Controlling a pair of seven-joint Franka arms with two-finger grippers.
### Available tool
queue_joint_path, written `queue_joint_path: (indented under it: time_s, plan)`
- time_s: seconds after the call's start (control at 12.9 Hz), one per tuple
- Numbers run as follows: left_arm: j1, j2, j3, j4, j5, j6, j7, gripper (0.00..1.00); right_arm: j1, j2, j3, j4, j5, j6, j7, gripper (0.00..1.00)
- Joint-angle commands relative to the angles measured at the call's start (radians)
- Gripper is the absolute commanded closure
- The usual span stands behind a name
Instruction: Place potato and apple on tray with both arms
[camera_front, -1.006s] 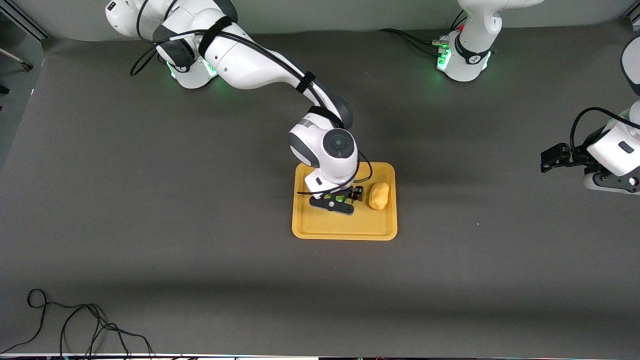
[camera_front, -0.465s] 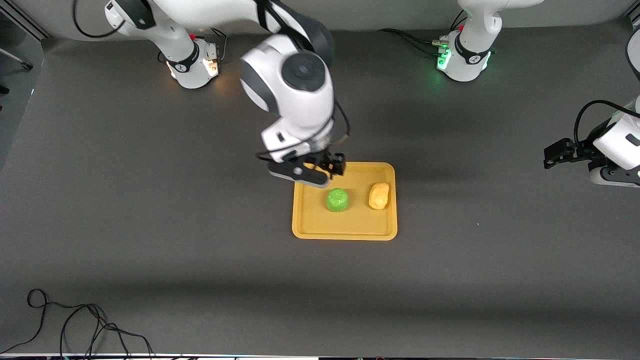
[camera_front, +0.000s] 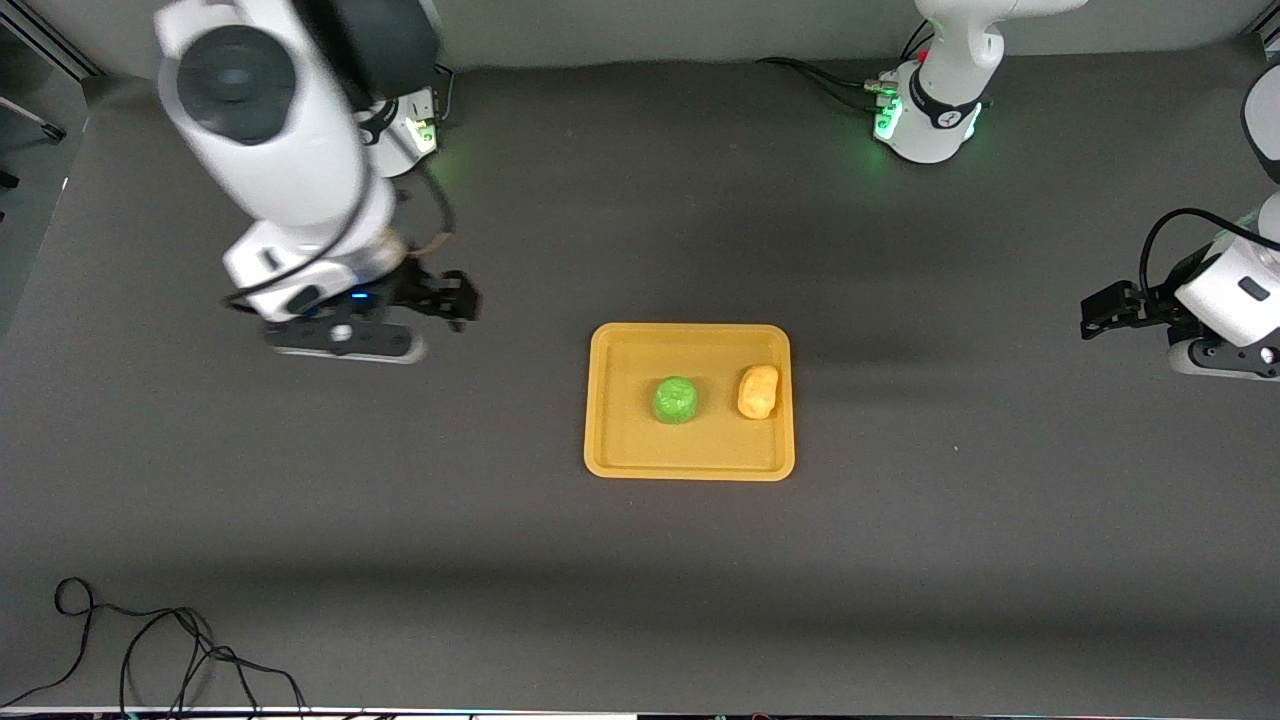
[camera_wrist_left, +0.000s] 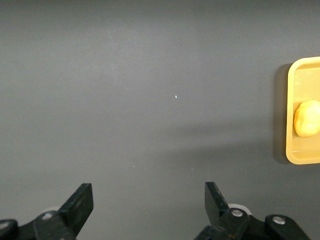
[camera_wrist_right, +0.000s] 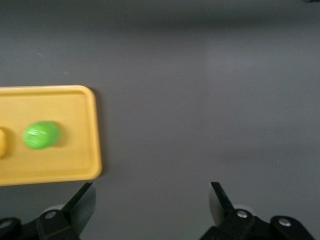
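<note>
The tray (camera_front: 689, 465) lies in the middle of the table (camera_front: 900, 560), and both fruits already sit on it: the apple (camera_front: 676, 400) near the tray's centre, the potato (camera_front: 758, 391) just beside it toward the left arm's end, the two apart and not touching. The right hand (camera_front: 400, 325) hangs over bare table toward the right arm's end, well apart from the tray; its fingers (camera_wrist_right: 80, 202) stand wide apart with nothing between them. The left hand (camera_front: 1105, 312) waits over the table at the left arm's end, also well clear of the tray, its fingers (camera_wrist_left: 80, 202) spread wide and empty. As I judge it, the placing itself is done and the step in hand is the pull-back of the arms. The next move seems to call only for bringing each arm to a resting pose without sweeping low over the tray, since either fruit would likely roll if the rim were knocked.
</note>
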Motion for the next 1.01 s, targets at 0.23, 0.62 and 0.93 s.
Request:
queue_joint_path:
  time_s: [0.23,0.62,0.93]
  plan:
    - [-0.009,0.008,0.007,-0.01,-0.001,0.031,-0.015,0.01,-0.309,-0.268,0.015,-0.319,0.065,0.094,-0.373,0.0]
    - [-0.004,0.009,0.005,-0.011,-0.001,0.02,-0.015,0.01,-0.422,-0.29,-0.007,-0.35,0.068,0.112,-0.463,0.0]
    - [-0.006,0.009,0.007,-0.011,-0.001,0.02,-0.015,0.01,-0.42,-0.276,-0.017,-0.301,0.065,0.098,-0.461,0.0]
